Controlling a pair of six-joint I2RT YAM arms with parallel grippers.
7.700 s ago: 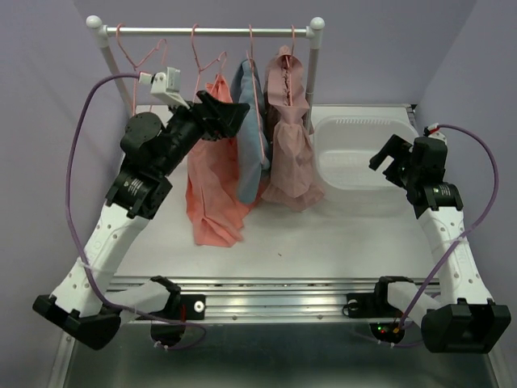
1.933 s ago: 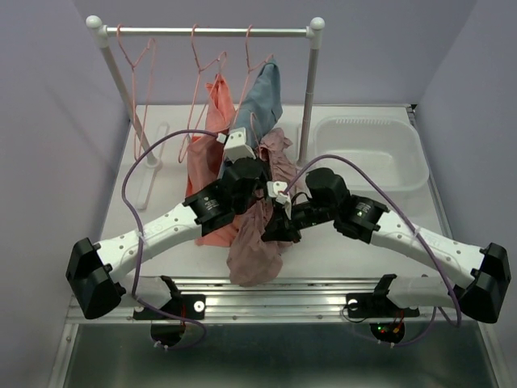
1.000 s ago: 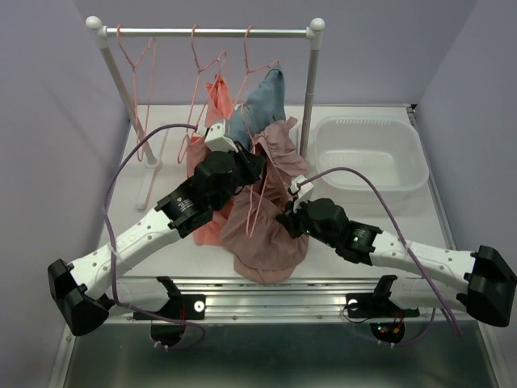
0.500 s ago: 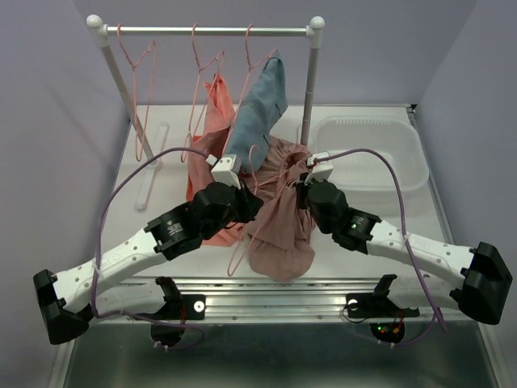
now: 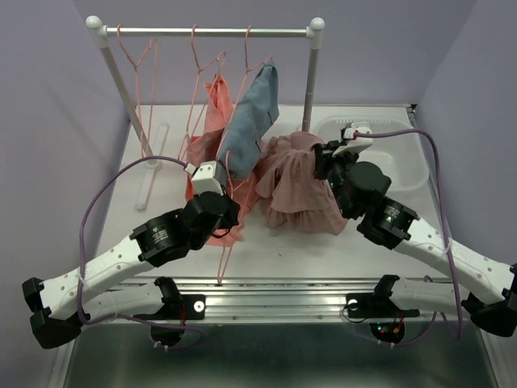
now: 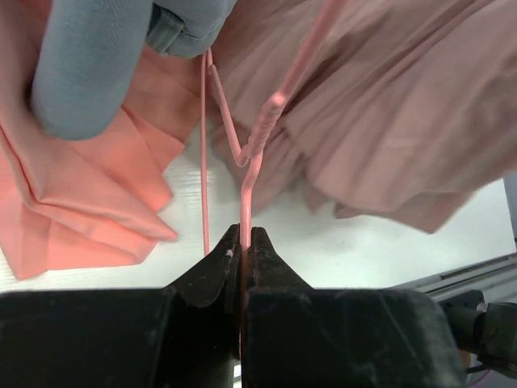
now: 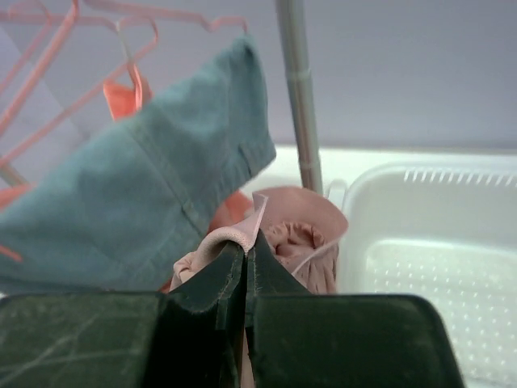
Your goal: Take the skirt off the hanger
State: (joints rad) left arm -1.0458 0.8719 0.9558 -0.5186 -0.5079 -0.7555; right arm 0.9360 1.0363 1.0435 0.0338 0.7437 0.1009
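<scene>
The dusty pink pleated skirt (image 5: 297, 190) hangs bunched over the table's middle. My right gripper (image 5: 325, 164) is shut on its waistband, just left of the white bin. In the right wrist view the gripper (image 7: 245, 246) pinches the waistband fold of the skirt (image 7: 303, 234). My left gripper (image 5: 229, 212) is shut on the pink wire hanger (image 5: 221, 260), lower and to the left of the skirt. The left wrist view shows the gripper (image 6: 245, 234) clamped on the hanger (image 6: 257, 145). The hanger's far end runs up across the skirt (image 6: 388, 105); whether it still catches the cloth I cannot tell.
A clothes rail (image 5: 202, 31) stands at the back with a blue garment (image 5: 252, 113), a coral garment (image 5: 212, 121) and an empty pink hanger (image 5: 139, 61). The white bin (image 5: 408, 158) sits at the right, beside the rail's right post (image 5: 309, 81).
My right gripper has drawn the skirt up and to the right, toward the bin. My left gripper has carried the hanger left and nearer, away from the skirt.
</scene>
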